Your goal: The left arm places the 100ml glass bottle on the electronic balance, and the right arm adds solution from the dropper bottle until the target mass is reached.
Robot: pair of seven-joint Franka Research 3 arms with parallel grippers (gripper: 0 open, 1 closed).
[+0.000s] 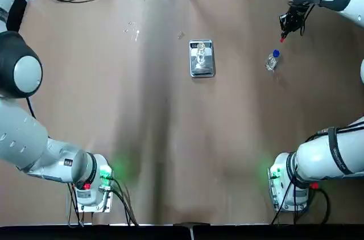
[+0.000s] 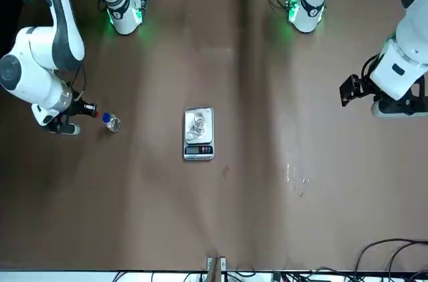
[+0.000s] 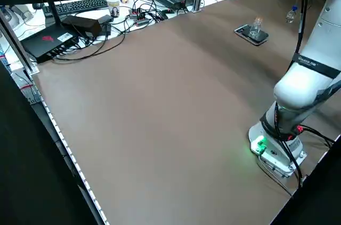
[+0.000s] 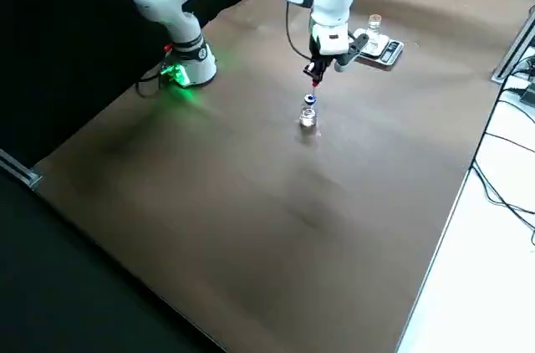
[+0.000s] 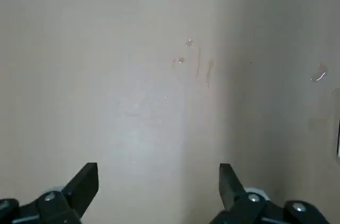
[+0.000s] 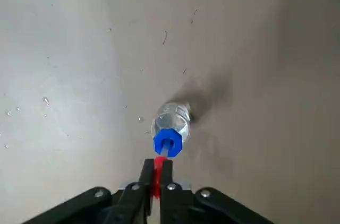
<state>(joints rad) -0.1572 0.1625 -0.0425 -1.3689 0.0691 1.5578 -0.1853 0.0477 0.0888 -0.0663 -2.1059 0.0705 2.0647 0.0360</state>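
The electronic balance [image 1: 202, 65] lies mid-table, with the 100ml glass bottle [image 1: 201, 52] upright on its plate. The same balance [image 2: 198, 136] and glass bottle [image 2: 198, 123] show in the front view. To the balance's right stands the blue-capped dropper bottle [image 1: 273, 61]. My right gripper [image 1: 287, 27] is shut on the red top of the dropper [image 6: 157, 173], held straight above the blue cap [image 6: 168, 143]. I cannot tell whether the dropper's tip is inside the cap. My left gripper [image 5: 158, 181] hangs open and holding nothing over bare table at the far left, well away from the balance.
A few spilled droplets [image 1: 132, 29] glisten on the brown table left of the balance. Cables and electronics [image 3: 90, 22] line the far edge. Both arm bases [image 1: 94, 186] sit at the near edge with green lights.
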